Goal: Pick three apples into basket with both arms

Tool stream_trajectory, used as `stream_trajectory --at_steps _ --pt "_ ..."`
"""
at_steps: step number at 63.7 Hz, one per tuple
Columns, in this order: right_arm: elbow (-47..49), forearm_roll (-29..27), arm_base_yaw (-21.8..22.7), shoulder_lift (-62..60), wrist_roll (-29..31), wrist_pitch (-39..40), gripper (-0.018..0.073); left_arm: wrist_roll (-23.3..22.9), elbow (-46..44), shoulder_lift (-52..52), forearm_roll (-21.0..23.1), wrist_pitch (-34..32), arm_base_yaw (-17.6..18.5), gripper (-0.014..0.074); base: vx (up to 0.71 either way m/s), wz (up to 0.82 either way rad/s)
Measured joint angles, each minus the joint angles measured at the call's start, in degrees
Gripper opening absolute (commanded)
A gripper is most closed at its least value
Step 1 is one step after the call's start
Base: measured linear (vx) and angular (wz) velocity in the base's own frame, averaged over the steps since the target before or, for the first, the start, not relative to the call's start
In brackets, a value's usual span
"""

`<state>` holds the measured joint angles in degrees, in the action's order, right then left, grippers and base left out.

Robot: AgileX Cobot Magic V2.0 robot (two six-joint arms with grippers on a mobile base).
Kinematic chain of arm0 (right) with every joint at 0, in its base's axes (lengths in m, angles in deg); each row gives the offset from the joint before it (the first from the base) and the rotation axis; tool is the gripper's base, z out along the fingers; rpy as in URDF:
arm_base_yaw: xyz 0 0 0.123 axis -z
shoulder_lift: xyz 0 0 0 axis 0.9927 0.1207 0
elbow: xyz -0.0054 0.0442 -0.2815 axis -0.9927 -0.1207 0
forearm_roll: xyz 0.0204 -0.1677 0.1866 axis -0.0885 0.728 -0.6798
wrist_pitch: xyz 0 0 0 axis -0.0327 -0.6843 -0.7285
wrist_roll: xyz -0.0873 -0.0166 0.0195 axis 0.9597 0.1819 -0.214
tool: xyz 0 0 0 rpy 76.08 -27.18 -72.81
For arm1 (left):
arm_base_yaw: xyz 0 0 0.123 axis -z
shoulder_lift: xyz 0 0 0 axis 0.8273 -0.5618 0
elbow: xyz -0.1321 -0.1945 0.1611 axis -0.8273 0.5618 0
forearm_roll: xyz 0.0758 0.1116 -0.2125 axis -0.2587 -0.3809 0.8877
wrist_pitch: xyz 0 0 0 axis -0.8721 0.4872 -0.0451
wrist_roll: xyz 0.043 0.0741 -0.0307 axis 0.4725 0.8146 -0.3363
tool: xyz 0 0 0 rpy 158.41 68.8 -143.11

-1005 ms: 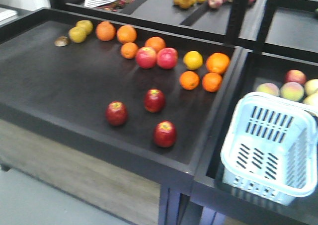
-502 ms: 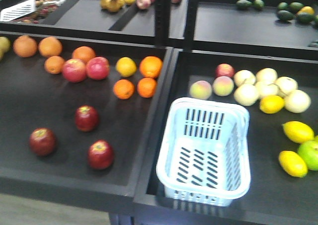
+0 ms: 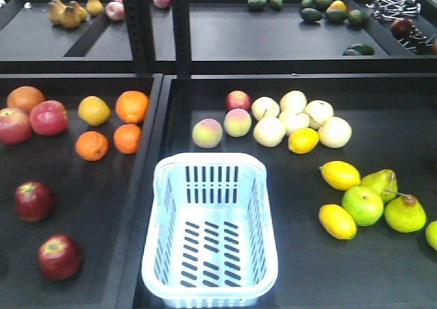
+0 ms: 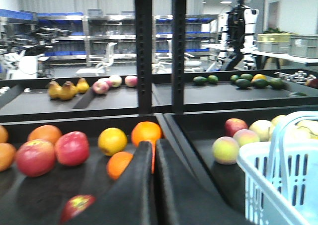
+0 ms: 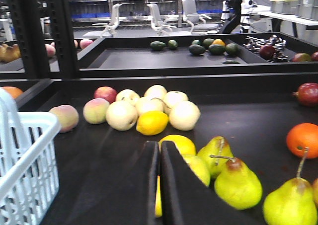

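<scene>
Two dark-red apples (image 3: pixel 33 200) (image 3: pixel 59 256) lie in the left tray at the front view's left edge; I see no third one. The pale blue slotted basket (image 3: pixel 208 162) stands empty at the near left of the right tray. Neither arm shows in the front view. In the left wrist view my left gripper (image 4: pixel 153 145) is shut and empty above the tray divider, with one dark-red apple (image 4: pixel 75 207) low to its left and the basket (image 4: pixel 278 180) to its right. My right gripper (image 5: pixel 159 145) is shut and empty, with the basket (image 5: pixel 25 160) to its left.
Oranges (image 3: pixel 131 106) and lighter pink-red apples (image 3: pixel 48 116) sit behind the dark apples. Peaches (image 3: pixel 207 133), pale round fruit (image 3: pixel 293 121), lemons (image 3: pixel 339 174) and pears (image 3: pixel 404 213) fill the right tray. A raised divider (image 3: pixel 145 186) separates the trays. A black shelf post (image 3: pixel 181 22) stands behind.
The front view has swung right: the basket has shifted from the right side to the centre, the dark apples have slid to the left edge, and one has left the frame.
</scene>
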<state>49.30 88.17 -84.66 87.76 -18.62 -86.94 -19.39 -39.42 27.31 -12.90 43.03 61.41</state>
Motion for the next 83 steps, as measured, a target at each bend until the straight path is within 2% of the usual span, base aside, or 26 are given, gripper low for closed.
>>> stream_trajectory --at_steps 83 --pt "0.00 0.00 0.00 0.00 0.00 0.00 -0.0009 0.00 0.00 0.00 0.00 0.00 0.00 -0.0006 0.05 -0.03"
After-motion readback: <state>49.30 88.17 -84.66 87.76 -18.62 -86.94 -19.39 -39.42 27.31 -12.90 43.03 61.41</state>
